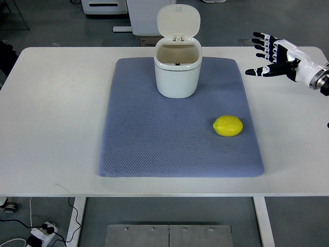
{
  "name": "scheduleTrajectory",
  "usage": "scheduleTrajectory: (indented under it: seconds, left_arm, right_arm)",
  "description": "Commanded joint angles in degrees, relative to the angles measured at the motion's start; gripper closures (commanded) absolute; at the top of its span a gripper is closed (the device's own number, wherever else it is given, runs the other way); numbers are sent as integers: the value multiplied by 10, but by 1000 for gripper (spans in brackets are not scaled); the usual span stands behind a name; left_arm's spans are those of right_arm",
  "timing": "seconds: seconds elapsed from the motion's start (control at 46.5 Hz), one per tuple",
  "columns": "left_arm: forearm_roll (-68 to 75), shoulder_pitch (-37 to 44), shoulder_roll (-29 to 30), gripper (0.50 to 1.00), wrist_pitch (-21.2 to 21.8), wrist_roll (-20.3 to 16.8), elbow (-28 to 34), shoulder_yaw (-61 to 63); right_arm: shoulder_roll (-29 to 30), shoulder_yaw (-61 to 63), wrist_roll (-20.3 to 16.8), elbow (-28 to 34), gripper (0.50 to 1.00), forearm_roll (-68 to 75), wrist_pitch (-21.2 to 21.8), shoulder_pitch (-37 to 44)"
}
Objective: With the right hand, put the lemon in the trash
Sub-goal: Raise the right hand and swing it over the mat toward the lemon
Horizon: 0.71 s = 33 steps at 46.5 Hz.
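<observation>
A yellow lemon (227, 126) lies on the blue-grey mat (154, 139), toward its right side. A small white trash bin (178, 69) stands at the mat's far middle with its lid flipped up and its inside showing. My right hand (263, 54) hovers over the bare table at the far right, fingers spread and holding nothing. It is well up and to the right of the lemon, and right of the bin. No left arm shows.
The mat lies on a white table (56, 113) whose front edge runs along the bottom. Beyond the far edge stand white equipment bases on the floor (103, 6). Cables and a power strip (41, 231) lie under the table at the lower left.
</observation>
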Motion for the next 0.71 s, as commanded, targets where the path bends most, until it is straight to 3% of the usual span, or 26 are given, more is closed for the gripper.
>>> scheduleTrajectory:
  seconds: [0.0,0.689]
  left_arm:
    - [0,0,0,500,0,0,0,0]
    - [0,0,0,500,0,0,0,0]
  right_arm:
    - [-10,-37,0,13,500,-3,0,24]
    - [-20,-267,21,99,500,-111,6,177]
